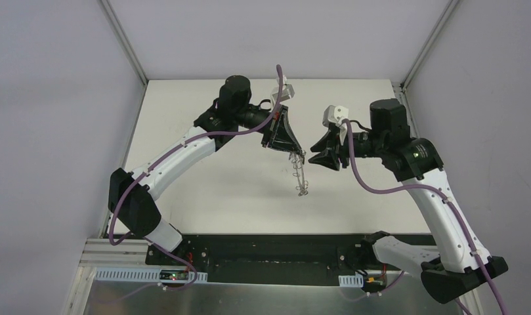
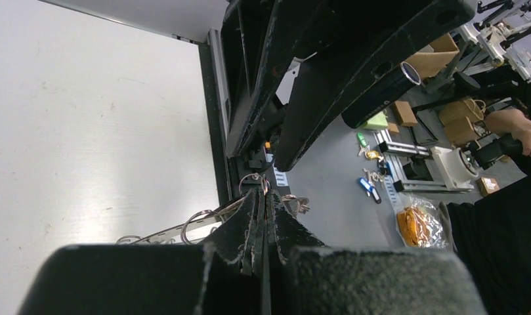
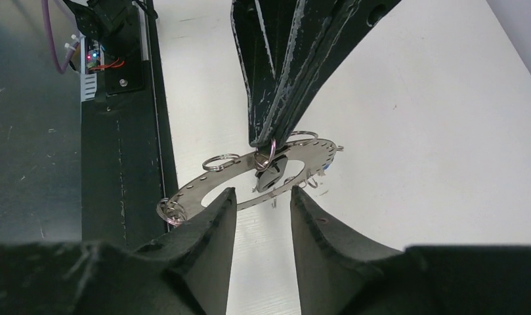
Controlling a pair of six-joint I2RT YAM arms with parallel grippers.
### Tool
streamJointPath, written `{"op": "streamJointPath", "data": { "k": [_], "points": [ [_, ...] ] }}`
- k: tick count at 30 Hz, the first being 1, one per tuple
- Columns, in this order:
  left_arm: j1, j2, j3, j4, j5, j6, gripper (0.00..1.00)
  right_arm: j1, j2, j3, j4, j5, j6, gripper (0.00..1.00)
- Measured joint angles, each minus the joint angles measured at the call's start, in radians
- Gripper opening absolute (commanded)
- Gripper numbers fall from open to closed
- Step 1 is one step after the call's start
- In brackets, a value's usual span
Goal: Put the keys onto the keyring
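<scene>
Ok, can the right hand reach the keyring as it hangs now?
Probably yes: the keyring hangs in the air from the shut left hand, and the right hand, open, faces it with nothing between.

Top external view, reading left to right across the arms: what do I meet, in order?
From the left: left arm → left gripper, shut on the keyring that hangs below its tip → right gripper, jaws apart → right arm.

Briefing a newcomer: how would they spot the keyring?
Above the white table, the left gripper faces the right gripper. The left one pinches the keyring: a flat grey metal ring, set apart by small wire loops around its rim.
</scene>
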Motion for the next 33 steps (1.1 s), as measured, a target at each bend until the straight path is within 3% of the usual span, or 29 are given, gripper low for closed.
{"op": "streamJointPath", "data": {
  "k": [14, 24, 33],
  "points": [
    [0.0, -0.023, -0.029, 0.019, 0.001, -0.025, 0.0, 0.044, 0.054, 0.029, -0.019, -0.001, -0.052, 0.34],
    [0.0, -0.024, -0.032, 0.019, 0.001, -0.026, 0.0, 0.063, 0.068, 0.037, -0.025, -0.007, -0.059, 0.06],
    [0.001, -0.024, -0.032, 0.031, -0.009, -0.073, 0.0, 0.065, 0.064, 0.031, -0.023, 0.002, -0.055, 0.0]
  ]
}}
